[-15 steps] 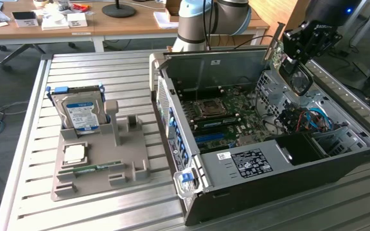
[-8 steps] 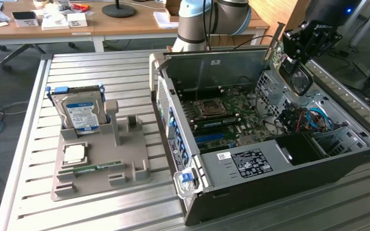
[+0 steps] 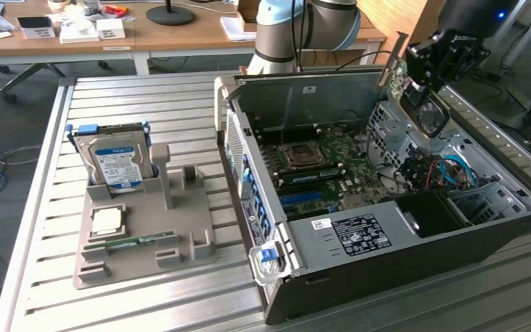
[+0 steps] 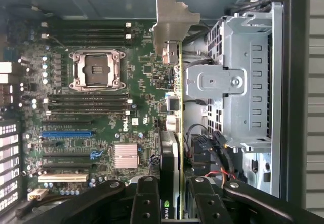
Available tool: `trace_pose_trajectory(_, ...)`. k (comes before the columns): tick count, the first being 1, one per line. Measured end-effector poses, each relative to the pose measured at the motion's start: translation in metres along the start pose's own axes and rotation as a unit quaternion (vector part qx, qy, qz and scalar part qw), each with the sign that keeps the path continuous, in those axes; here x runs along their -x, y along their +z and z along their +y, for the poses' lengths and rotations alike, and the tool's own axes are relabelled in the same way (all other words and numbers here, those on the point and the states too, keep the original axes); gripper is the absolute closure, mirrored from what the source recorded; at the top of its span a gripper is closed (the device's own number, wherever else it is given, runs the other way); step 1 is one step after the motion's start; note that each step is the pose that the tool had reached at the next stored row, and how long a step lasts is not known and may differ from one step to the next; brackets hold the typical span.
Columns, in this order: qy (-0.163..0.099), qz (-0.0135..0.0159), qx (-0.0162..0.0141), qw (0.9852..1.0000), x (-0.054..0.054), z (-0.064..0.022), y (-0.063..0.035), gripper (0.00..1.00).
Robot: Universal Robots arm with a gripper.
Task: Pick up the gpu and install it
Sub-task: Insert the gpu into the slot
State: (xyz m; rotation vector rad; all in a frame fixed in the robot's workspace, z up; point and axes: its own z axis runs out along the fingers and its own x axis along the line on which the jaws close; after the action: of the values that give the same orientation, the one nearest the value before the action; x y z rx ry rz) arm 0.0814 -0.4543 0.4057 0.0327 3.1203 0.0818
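while the gripper [image 3: 422,86] hangs over the far side of the open computer case [image 3: 487,228], its fingers [image 4: 147,201] are clamped on the gpu [image 3: 434,116], one on each face of the card, so the pick-up part of the job looks done. in the exterior view the card is in the air above the case's upper rim, tilted, with its round black fan facing the camera and its silver bracket [image 3: 397,59] pointing up and toward the exterior view's left. in the wrist view the card shows edge-on between the fingers, reaching out over the boundary between the green motherboard [image 4: 147,77] and the grey drive cage [image 4: 243,82]. the install part is not done: the card touches nothing inside the case, and the long slots [image 4: 67,133] on the motherboard sit bare and well off to one side of it. the card's edge also seems to run across those slots rather than along them, though that is a judgement from one angle. on the slatted table [image 3: 155,297] beside the case, the grey holder [image 3: 136,266] carries a hard drive [image 3: 116,162] standing upright and a narrow memory stick [image 3: 132,242] lying flat, both well apart from the gripper.
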Motion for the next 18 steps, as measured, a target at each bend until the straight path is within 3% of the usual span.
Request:
trace_pose_trajectory(5,-0.033,0.0017,0.0006,0.9995,-0.0004,0.0,0.0,0.73)
trace_pose_trajectory(9,-0.067,0.0035,0.0013,0.9978,-0.0004,0.0,0.0002,0.73)
trace_pose_trajectory(14,-0.11,0.0058,0.0021,0.9939,-0.0005,-0.0001,0.0004,0.73)
trace_pose_trajectory(18,-0.145,0.0077,0.0028,0.9894,-0.0006,-0.0001,0.0005,0.73)
